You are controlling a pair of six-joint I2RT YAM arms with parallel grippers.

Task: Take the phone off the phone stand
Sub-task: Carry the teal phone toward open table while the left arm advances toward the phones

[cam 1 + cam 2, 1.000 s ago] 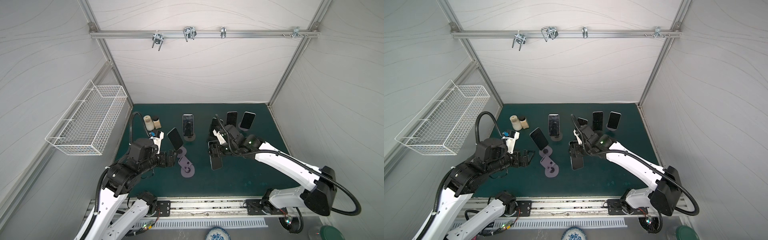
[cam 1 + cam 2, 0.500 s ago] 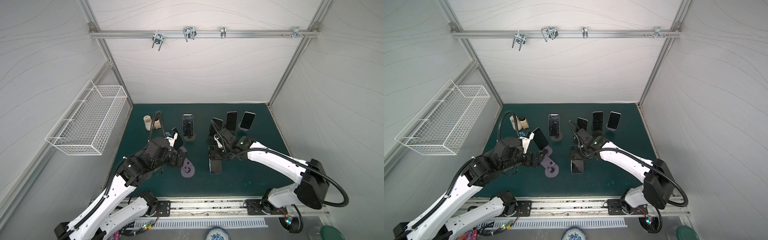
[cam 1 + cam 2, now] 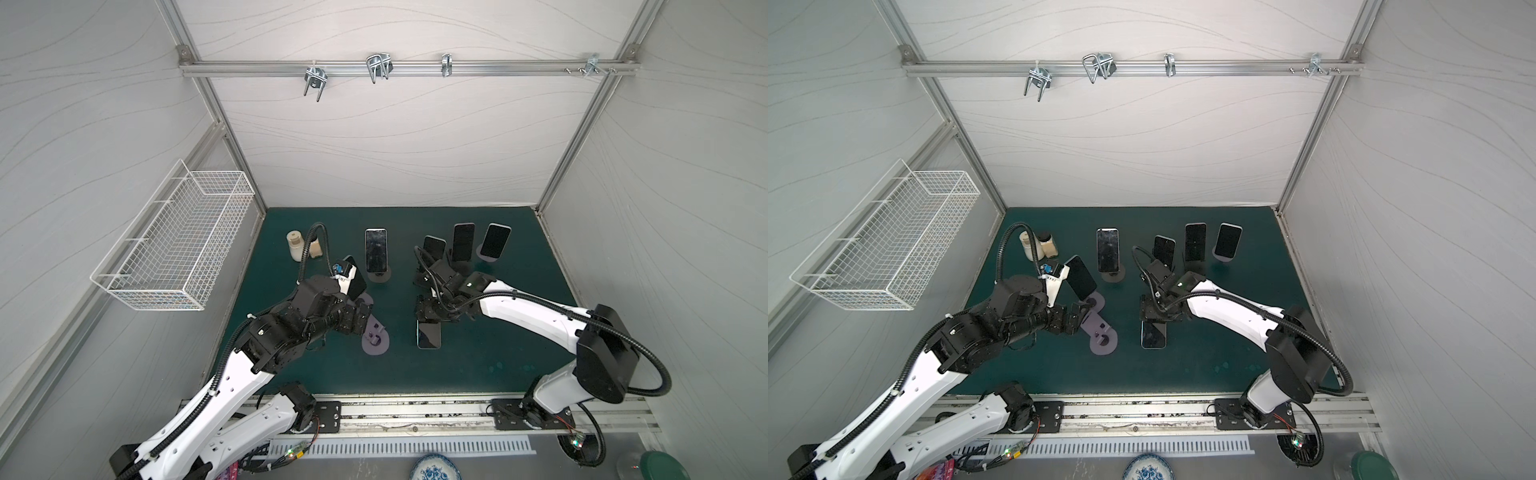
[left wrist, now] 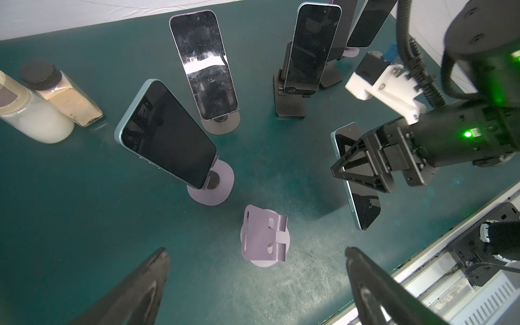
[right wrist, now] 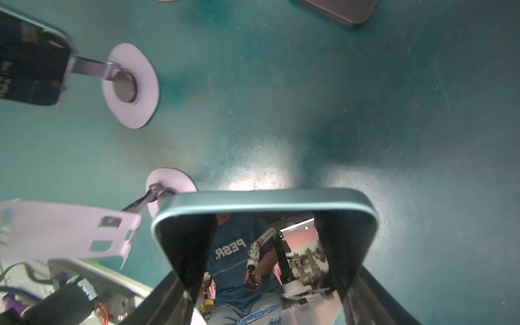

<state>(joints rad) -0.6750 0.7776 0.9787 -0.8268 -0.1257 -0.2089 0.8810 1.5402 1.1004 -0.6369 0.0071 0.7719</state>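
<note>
Right gripper (image 3: 430,321) brought phone (image 3: 429,336) lower, nearer front rail; left arm swung in toward stands. Right jaws clamped phone's long edges, screen up, low over green mat (image 3: 498,353); mat contact unclear. Phone sat off empty lilac stand (image 3: 376,338), beside it. Left gripper (image 3: 360,318) spread wide, holding nothing, close to that stand.

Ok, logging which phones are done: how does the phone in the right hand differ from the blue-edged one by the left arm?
The held phone is gripped by its sides in the right hand, off any stand; the propped phone rests untouched on its lilac stand. The held phone lies closer to flat, screen up; the propped phone leans back, raised on the stand. Both have light blue edges and dark screens.
</note>
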